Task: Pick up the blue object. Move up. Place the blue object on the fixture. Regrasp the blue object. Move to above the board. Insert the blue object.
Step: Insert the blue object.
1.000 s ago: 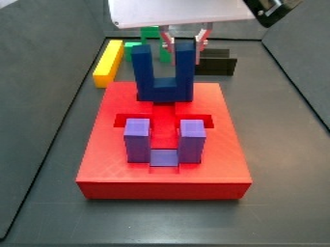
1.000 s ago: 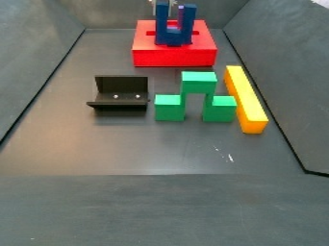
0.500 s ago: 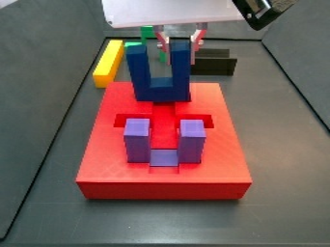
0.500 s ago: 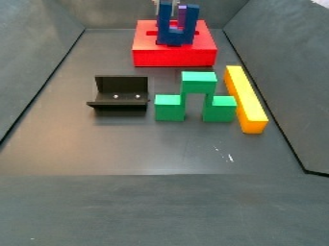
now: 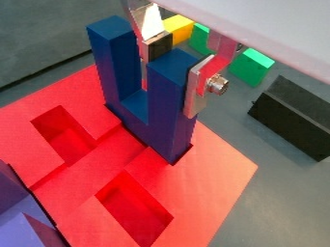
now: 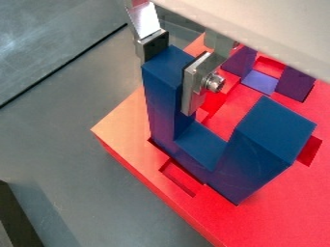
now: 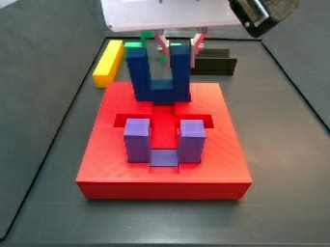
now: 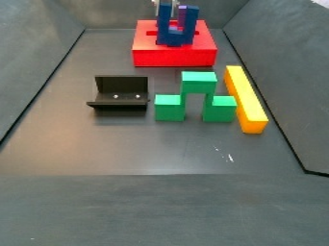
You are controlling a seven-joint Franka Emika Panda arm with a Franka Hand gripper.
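- A long yellow bar (image 7: 108,61) lies on the dark grey counter (image 7: 45,154) at the far left in a side view, beyond the board's back corner.
- The large flat red square board (image 7: 164,174) sits mid-counter, with square and cross-shaped recesses in its top.
- A purple U-shaped block (image 7: 164,142) stands prongs-up in the board's near half.
- The small royal-blue U-shaped block, the blue object (image 7: 161,79), stands upright with both prongs pointing up at the board's far edge; in a wrist view (image 5: 145,92) its base is down against the red surface beside open recesses.
- The end effector (image 5: 180,61) comes down from above and is clamped on one prong of the blue object: a flat silver finger (image 5: 202,83) presses the prong's outer face, the other sits in the notch between the prongs.
- In a wrist view the same clamp shows (image 6: 173,64), plates close together on the prong.
- Green blocks (image 8: 197,97) sit off the board.
- The fixture (image 8: 118,94), a dark L-shaped bracket, stands apart on the counter, well clear of the board (image 8: 175,48).
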